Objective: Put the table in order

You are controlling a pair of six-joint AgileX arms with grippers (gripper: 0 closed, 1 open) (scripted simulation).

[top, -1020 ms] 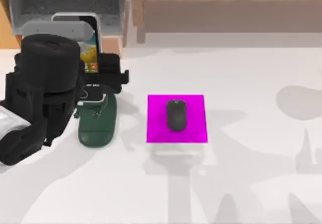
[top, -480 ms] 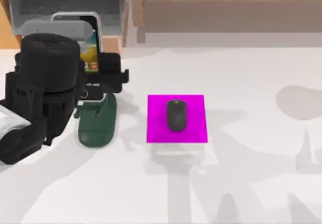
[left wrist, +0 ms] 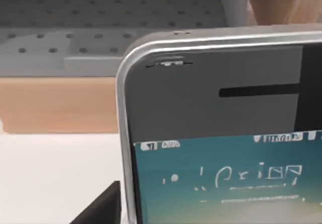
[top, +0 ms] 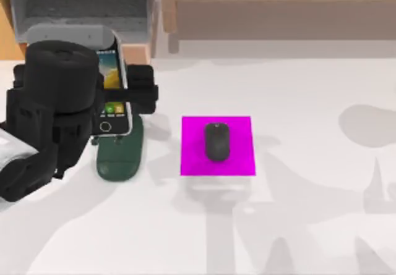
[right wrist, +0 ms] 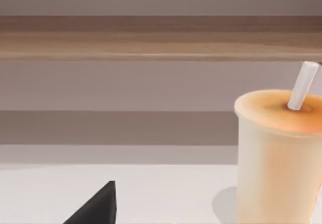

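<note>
Top view: the left gripper (top: 124, 93), jaws open, has released a glossy smartphone (top: 113, 99) onto a dark green stand (top: 120, 154) near the white table's (top: 309, 225) left edge, likely for docking; a matte black mouse (top: 216, 141) sits on the magenta mat (top: 238, 164).

Left wrist view: the phone's rounded metal rim faces grey pegboard (left wrist: 100, 17).

Right wrist view: the right gripper's jaws cannot be told; a smooth orange drink cup (right wrist: 276, 153) with a white straw (right wrist: 302, 85) stands on the table.

So there's a magenta mat (top: 218, 146) out in the middle with a dark mouse (top: 216, 141) sitting right on it, and to its left a dark green stand (top: 120, 157) with a phone (top: 115, 99) over its far end, screen lit. Behind that is tan wooden furniture (top: 9, 31) with a grey pegboard-looking compartment (left wrist: 100, 27). A pale orange cup (right wrist: 276, 153) with a white straw (right wrist: 303, 84) stands upright too.
</note>
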